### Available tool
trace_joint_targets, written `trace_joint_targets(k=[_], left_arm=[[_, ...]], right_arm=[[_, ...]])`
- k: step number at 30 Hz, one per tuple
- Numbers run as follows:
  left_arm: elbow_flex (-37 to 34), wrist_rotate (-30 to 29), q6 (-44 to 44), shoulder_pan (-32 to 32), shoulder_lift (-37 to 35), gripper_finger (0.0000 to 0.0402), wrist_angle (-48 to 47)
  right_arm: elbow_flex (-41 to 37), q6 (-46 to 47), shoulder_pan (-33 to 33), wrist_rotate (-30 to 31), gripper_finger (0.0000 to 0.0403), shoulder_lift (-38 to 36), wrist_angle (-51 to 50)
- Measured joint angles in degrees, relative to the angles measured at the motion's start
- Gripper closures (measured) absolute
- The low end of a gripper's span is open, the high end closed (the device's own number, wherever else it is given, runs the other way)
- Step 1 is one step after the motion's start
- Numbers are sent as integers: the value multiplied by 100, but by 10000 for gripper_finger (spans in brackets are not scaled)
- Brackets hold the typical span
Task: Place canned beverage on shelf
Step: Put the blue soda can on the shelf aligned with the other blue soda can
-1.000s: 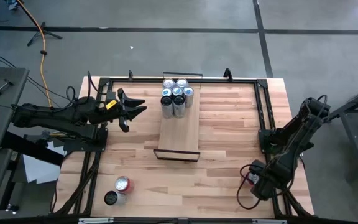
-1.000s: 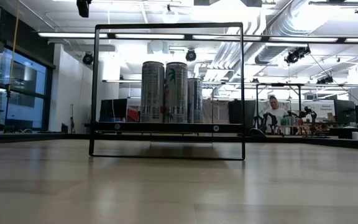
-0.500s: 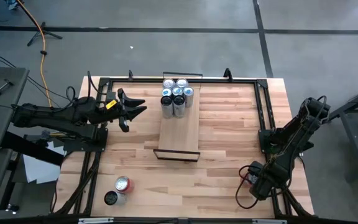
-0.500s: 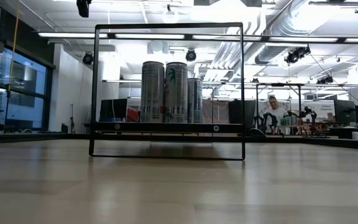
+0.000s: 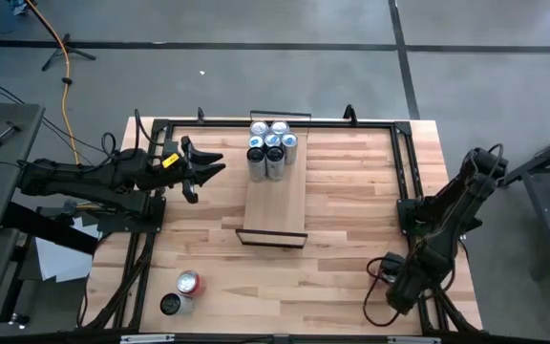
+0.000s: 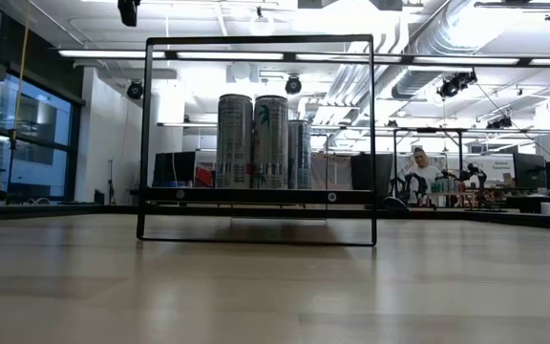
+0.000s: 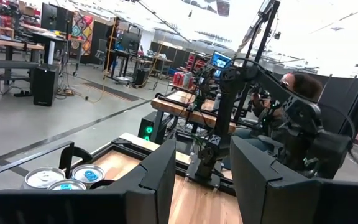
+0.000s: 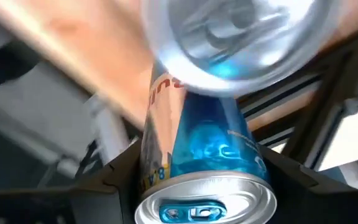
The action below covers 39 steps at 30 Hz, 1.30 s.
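Cylindrical blue aluminium can [image 8: 204, 162], glossy

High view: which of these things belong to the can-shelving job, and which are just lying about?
Job:
- shelf
- cans standing at its far end
- blue can at the right claw
- two loose cans, near-left of the table, probably next

Lying about:
- orange cable on the floor
- papers left of the table
- left claw, open, empty, waiting
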Motion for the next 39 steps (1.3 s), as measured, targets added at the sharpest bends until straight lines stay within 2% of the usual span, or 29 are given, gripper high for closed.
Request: trace_joint_targets(k=[5,9,13,18,20,22,26,32,39], left_arm=[[0,3,0,-1,2,288,0],[0,-5,2,0,2,288,0],[0,-6,2,-1,2,288,0],[0,-8,2,0,2,288,2],[0,-8,4,0,2,288,2],[0,-10,4,0,-1,288,4],[0,-10,4,0,-26,288,4],[0,-30,63,0,-31,288,-4],[0,-45,60,0,-31,275,-348]], right_arm=[[665,-890,-2,-451,187,-162,203],[1442,-1446,-196,-429,187,-197,495],[2291,-1804,-818,378,187,-197,360],[3332,-3088,-1810,2074,187,-199,-15],[3676,-3633,-2286,2431,187,-197,-89],[4024,-4135,-2797,2539,187,-123,-291],[4788,-5287,-3696,2574,187,426,-1206],[5995,-6812,-4688,2616,187,1749,-2527],[6686,-7839,-5399,2363,187,3037,-2810]])
